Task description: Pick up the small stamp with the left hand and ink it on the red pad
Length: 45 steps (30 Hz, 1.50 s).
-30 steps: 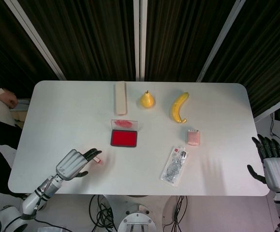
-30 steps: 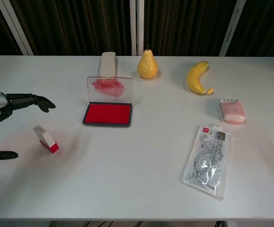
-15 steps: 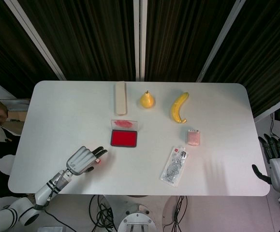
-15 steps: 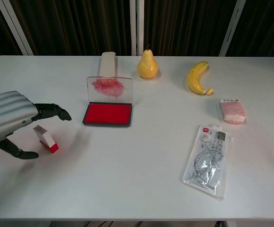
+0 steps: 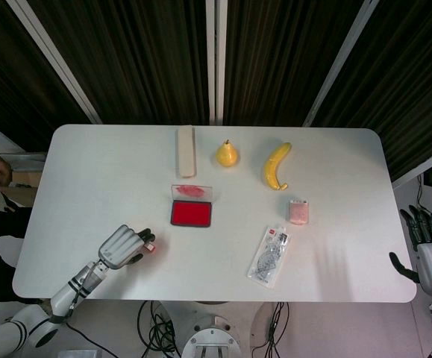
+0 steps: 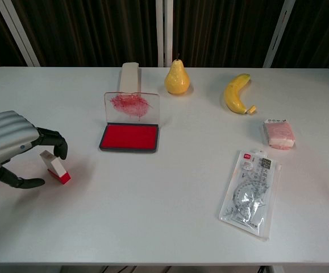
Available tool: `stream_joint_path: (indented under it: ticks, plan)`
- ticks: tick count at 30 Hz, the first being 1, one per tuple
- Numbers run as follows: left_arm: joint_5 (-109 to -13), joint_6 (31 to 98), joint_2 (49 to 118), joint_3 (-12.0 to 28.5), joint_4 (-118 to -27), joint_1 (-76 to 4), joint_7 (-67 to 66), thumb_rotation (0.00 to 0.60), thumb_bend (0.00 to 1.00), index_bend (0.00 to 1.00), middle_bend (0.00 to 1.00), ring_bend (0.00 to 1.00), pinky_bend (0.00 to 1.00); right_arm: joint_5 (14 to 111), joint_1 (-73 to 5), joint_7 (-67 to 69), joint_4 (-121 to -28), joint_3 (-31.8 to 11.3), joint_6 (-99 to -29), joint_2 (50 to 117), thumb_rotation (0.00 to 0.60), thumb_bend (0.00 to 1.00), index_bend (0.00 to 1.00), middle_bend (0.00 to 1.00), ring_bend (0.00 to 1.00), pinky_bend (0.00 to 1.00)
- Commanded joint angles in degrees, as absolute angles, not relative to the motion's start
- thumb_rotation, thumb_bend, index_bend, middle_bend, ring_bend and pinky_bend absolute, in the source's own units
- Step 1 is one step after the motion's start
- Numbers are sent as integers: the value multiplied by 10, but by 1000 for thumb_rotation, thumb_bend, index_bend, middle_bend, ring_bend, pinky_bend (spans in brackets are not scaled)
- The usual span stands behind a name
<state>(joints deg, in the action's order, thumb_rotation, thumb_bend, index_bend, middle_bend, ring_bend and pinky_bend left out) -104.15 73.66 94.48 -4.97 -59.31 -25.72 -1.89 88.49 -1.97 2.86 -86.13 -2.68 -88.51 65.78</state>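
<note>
— How is the left hand (image 6: 11,142) sitting?

— Palm down, its dark fingers (image 6: 56,143) curling over the small stamp (image 6: 54,167) — thumb low on the near side. Whether they are gripping it, I cannot tell.

— And the stamp?

— It is standing tilted on the table (image 6: 153,216), left of and nearer than the red pad (image 6: 129,137), whose clear lid is standing up, smeared red.

— The right hand (image 5: 427,252)?

— It is hanging off the table's right edge, fingers apart, holding nothing.

— Any writing?

— The packet (image 6: 249,192), right of the pad, is carrying a red tag, too small to read.
</note>
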Motion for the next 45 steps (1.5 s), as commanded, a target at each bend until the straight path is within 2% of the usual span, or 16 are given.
stream_joint_path:
  ticks: [1, 5, 18, 24, 31, 37, 41, 45]
  plan:
    - [-1042, 746, 955, -53, -575, -259, 0, 600, 216, 428, 445, 929, 1000, 884, -20, 27, -862, -26, -883, 657, 600, 205, 0, 0, 0, 0]
    - [-1037, 738, 961, -59, -566, -264, 15, 600, 278, 429, 444, 929, 1000, 882, -20, 21, -866, -25, -878, 657, 600, 207, 0, 0, 0, 0]
    - [-1029, 744, 976, -62, -542, -269, 17, 600, 290, 523, 535, 938, 1000, 883, -22, 14, -872, -23, -871, 655, 600, 215, 0, 0, 0, 0]
    - [-1023, 747, 978, -61, -542, -271, 14, 600, 360, 569, 580, 948, 1000, 880, -22, 16, -871, -23, -868, 654, 600, 216, 0, 0, 0, 0]
    - [-1010, 733, 963, -58, -575, -278, 22, 600, 393, 601, 611, 957, 1000, 879, -21, 19, -869, -24, -868, 654, 600, 216, 0, 0, 0, 0]
    - [-990, 705, 925, -37, -654, -305, 40, 600, 406, 618, 630, 967, 1000, 882, -21, 21, -871, -25, -873, 653, 600, 217, 0, 0, 0, 0]
    - [-965, 657, 900, -11, -715, -341, 76, 600, 419, 632, 643, 974, 1000, 882, -20, 23, -870, -24, -873, 654, 600, 216, 0, 0, 0, 0]
    - [-940, 601, 900, 24, -739, -388, 99, 600, 427, 633, 645, 979, 1000, 884, -20, 22, -872, -23, -874, 653, 600, 216, 0, 0, 0, 0]
